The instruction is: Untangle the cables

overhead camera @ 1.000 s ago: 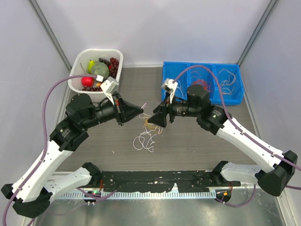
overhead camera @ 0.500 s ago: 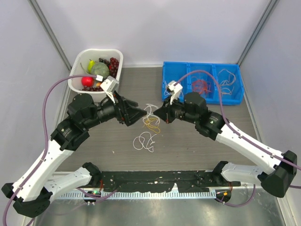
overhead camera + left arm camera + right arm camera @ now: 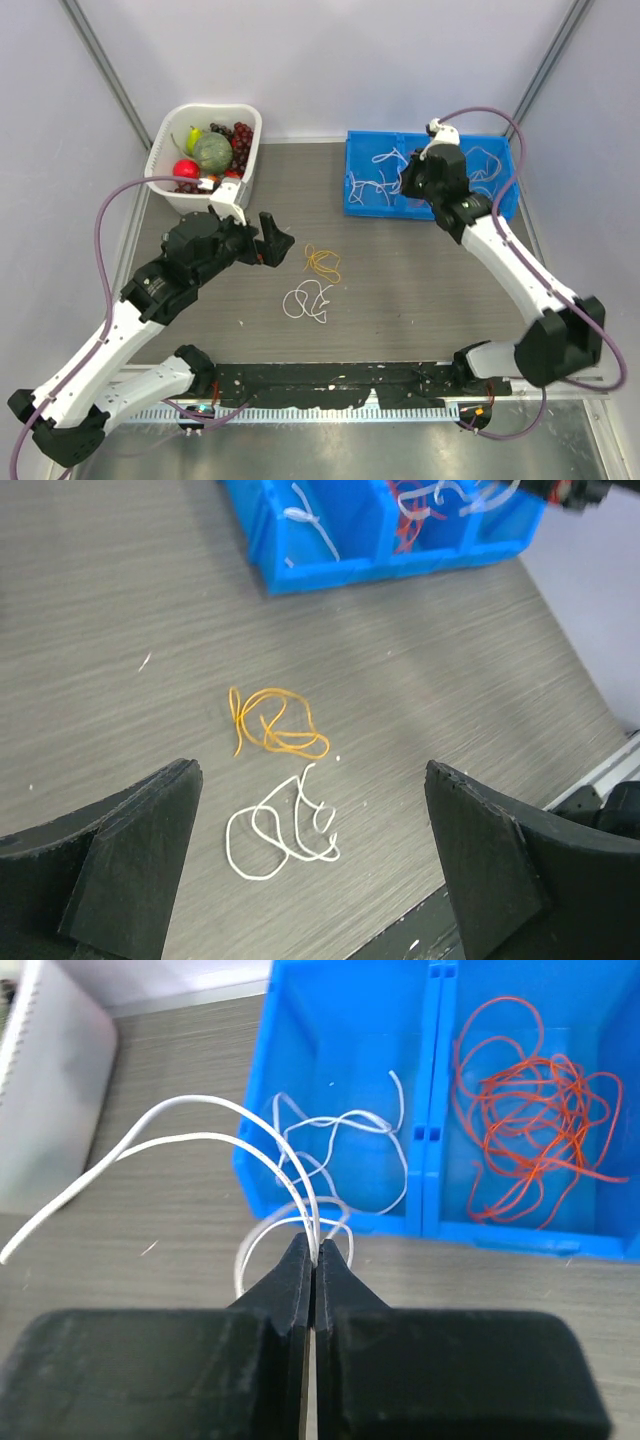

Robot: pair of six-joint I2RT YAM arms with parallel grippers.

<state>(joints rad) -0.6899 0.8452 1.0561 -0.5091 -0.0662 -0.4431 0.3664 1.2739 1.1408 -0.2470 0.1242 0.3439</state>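
Observation:
Two loose cables lie mid-table: an orange cable (image 3: 322, 262) (image 3: 275, 723) and, nearer the arms, a looped white cable (image 3: 308, 301) (image 3: 283, 830). My left gripper (image 3: 275, 235) (image 3: 310, 776) hangs open above and left of them, holding nothing. My right gripper (image 3: 403, 186) (image 3: 315, 1250) is shut on another white cable (image 3: 210, 1135), whose loops arch out from the fingertips. It holds this strand at the front edge of the blue bin's (image 3: 430, 208) left compartment.
The blue bin (image 3: 432, 1080) has three compartments: white cables (image 3: 350, 1125) on the left, red cables (image 3: 530, 1110) in the middle, more white ones (image 3: 485, 165) on the right. A white basket (image 3: 160, 165) of fruit stands at the back left.
My right gripper shut on a white cable at the table's middle and carried it back to the blue bin. My left gripper opened and drew back leftward.

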